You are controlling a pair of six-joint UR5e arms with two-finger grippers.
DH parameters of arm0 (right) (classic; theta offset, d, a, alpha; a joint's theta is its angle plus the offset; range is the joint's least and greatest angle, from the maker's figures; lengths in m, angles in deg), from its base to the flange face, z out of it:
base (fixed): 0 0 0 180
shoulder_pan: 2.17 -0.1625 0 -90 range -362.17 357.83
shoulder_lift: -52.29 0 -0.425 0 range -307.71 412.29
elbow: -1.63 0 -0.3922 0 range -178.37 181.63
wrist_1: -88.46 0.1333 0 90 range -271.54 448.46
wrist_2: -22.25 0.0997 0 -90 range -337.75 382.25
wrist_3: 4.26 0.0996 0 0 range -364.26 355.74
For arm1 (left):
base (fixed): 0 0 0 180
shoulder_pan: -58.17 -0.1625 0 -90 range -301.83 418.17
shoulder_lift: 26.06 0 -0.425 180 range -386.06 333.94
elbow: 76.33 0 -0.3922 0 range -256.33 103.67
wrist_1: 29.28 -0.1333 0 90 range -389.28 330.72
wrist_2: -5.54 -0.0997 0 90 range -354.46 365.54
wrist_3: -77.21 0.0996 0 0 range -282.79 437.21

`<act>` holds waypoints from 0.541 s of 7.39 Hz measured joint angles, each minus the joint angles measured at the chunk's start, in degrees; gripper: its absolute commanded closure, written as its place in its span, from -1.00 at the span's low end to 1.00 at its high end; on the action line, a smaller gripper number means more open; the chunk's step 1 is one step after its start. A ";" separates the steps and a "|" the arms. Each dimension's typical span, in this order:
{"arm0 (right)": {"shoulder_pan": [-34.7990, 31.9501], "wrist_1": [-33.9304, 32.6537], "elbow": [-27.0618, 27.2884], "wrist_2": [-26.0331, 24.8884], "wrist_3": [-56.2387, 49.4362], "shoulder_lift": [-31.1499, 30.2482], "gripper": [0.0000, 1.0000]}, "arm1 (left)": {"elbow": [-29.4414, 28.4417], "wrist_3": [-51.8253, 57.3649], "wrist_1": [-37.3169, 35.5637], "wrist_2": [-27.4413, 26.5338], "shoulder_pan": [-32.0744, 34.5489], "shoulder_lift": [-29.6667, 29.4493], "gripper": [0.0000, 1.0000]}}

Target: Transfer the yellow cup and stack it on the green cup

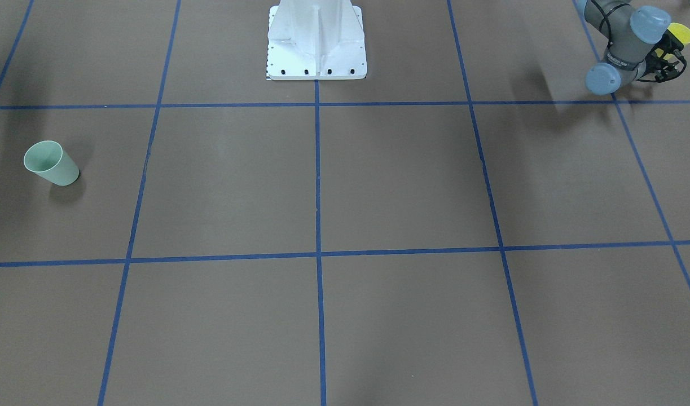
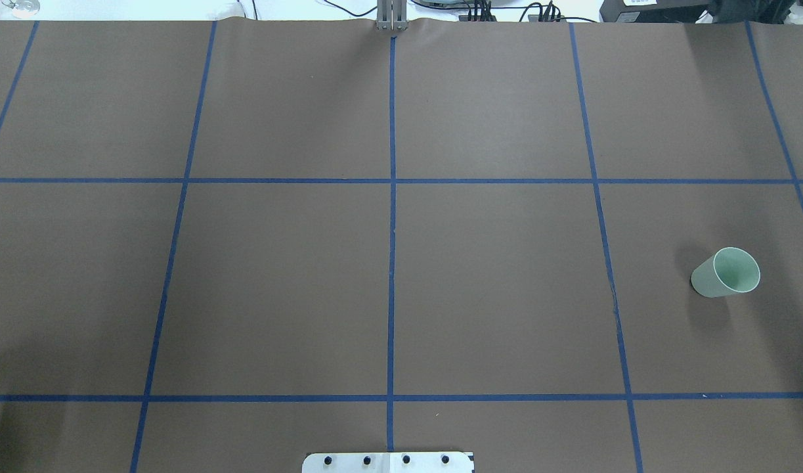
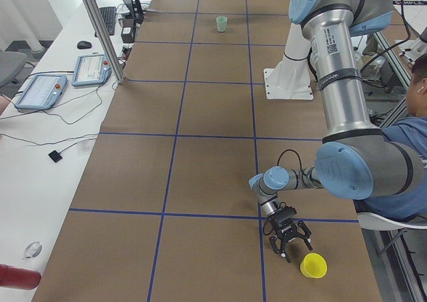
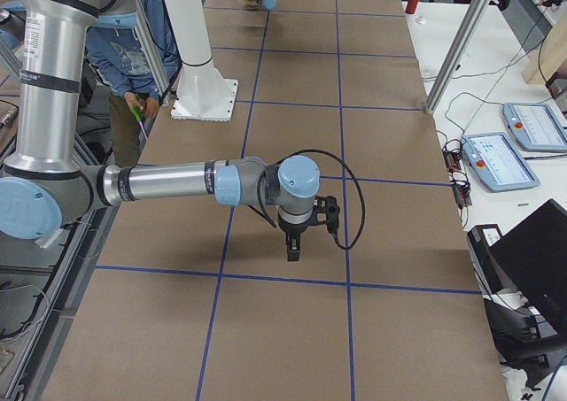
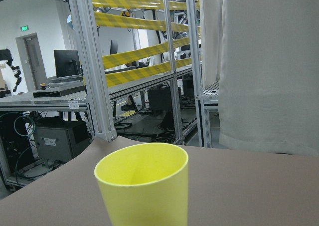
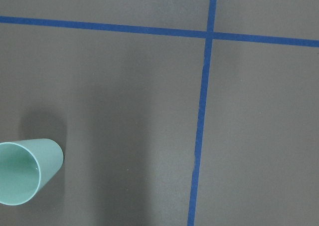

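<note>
the left gripper [image 3: 289, 243] hangs low over the table [image 2: 493, 276] at the robot's left end. its fingers are spread apart with nothing between them. the yellow cup [image 3: 313, 265] stands upright, rim up, just beside those fingers and apart from them. in the left wrist view the yellow cup [image 5: 144, 188] fills the lower middle of the picture, with no finger touching it. from the front the left gripper [image 1: 671, 59] shows dark beside the arm's wrist, with the yellow cup [image 1: 683, 34] partly hidden behind it. the green cup [image 2: 726, 272] stands upright and alone at the opposite end of the table, well apart from the yellow one. the right gripper [image 4: 293, 252] points straight down above the table near a blue tape line [image 4: 283, 279]. whether its fingers are parted or closed cannot be told. the right wrist view has the green cup [image 6: 22, 172] at its lower left edge.
</note>
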 measured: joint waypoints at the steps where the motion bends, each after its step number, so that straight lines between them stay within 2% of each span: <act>1: 0.03 -0.03 0.51 0.08 0.00 -0.40 -0.99 | -1.01 -0.34 1.08 0.92 -0.59 -0.01 -1.00; 4: 0.06 -0.09 1.71 0.21 0.00 -1.46 -0.99 | -2.57 -1.89 2.08 4.54 -2.74 0.04 -1.00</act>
